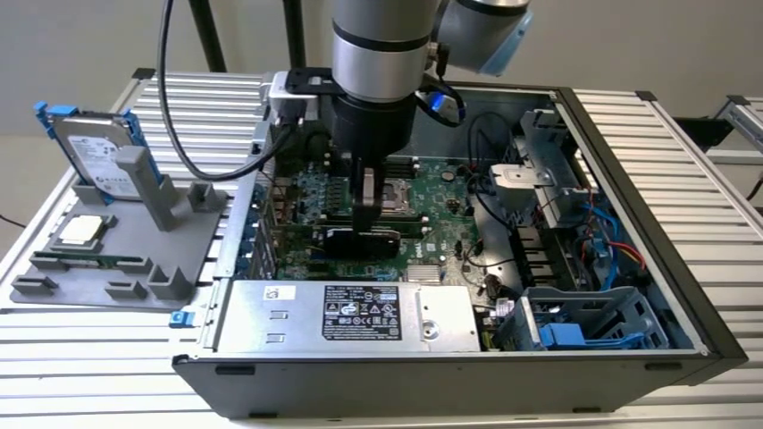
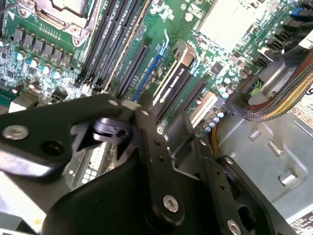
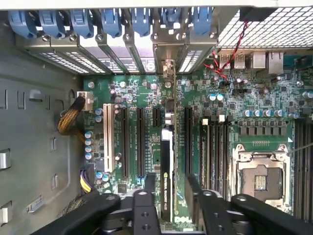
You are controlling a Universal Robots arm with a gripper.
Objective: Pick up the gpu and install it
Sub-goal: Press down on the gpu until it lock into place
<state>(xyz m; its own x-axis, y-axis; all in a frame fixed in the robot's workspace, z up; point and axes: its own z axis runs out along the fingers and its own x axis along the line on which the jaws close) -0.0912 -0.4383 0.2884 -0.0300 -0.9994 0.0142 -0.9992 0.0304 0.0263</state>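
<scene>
The gpu (image 3: pixel 166 161) stands on edge in a long black slot of the green motherboard (image 3: pixel 195 107) inside the open computer case (image 1: pixel 667 268). Its silver end bracket (image 3: pixel 169 68) lines up with the rear slot openings. My gripper (image 3: pixel 170 183) straddles the card's top edge, with one black finger (image 3: pixel 148 183) on each side. A strip of board shows between the card and the other finger (image 3: pixel 192 183), so the gripper reads as open. The exterior view shows the gpu (image 1: pixel 357 244) as a black block under the gripper (image 1: pixel 370 223). The gpu (image 2: pixel 176 78) runs away from the gripper (image 2: pixel 168 125) in the second wrist view.
A silver hard drive with a blue frame (image 1: pixel 102 152), a processor (image 1: pixel 78 231) and a memory stick (image 1: pixel 89 262) sit on the grey fixture (image 1: pixel 179 214) at the exterior view's left. The power supply (image 1: pixel 346 313), drive cage (image 1: pixel 584 322), cable bundle (image 2: pixel 279 98) and processor socket (image 3: pixel 259 181) crowd the case.
</scene>
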